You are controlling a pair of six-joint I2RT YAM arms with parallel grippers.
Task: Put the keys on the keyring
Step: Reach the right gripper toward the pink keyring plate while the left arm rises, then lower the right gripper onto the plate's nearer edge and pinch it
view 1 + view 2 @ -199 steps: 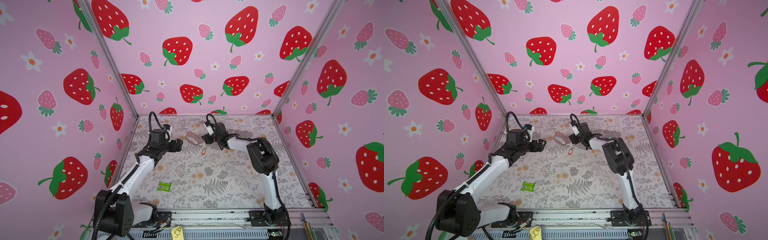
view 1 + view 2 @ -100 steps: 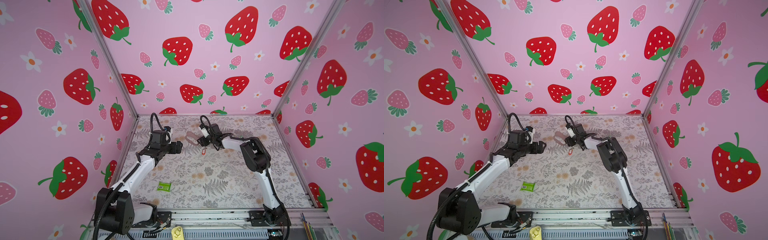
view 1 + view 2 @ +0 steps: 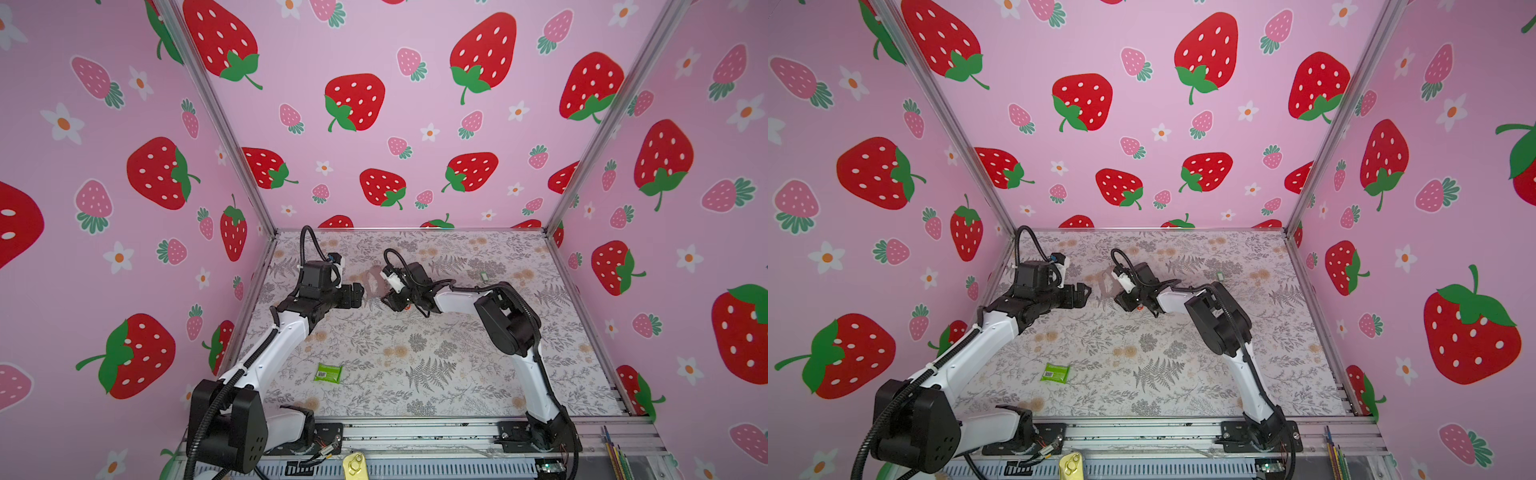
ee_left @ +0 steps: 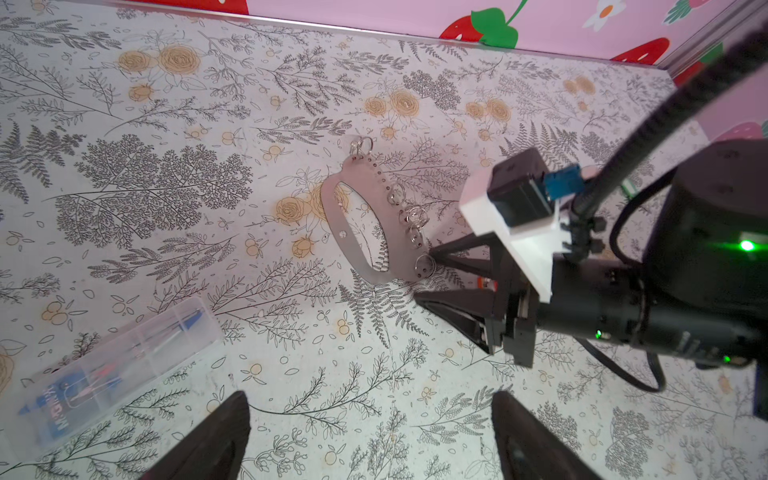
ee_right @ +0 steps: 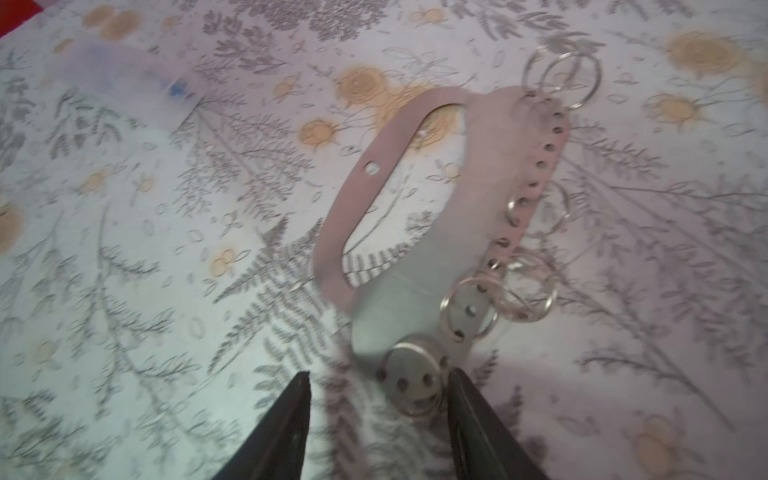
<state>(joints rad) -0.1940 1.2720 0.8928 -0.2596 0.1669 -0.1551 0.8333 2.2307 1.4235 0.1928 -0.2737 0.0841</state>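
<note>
Keyring (image 4: 332, 216) is mauve-pink, its rings (image 4: 415, 216) silver, the tabletop (image 4: 166, 124) grey-ferned with tan roses.

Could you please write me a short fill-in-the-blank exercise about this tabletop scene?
1. The keyring lies flat on the flower-printed ___.
2. The packet with the barcode label is ___.
3. The left gripper has its jaws ___, holding nothing.
4. The metal rings on the keyring are ___ in colour.
Missing words: table; green; open; silver.
</note>
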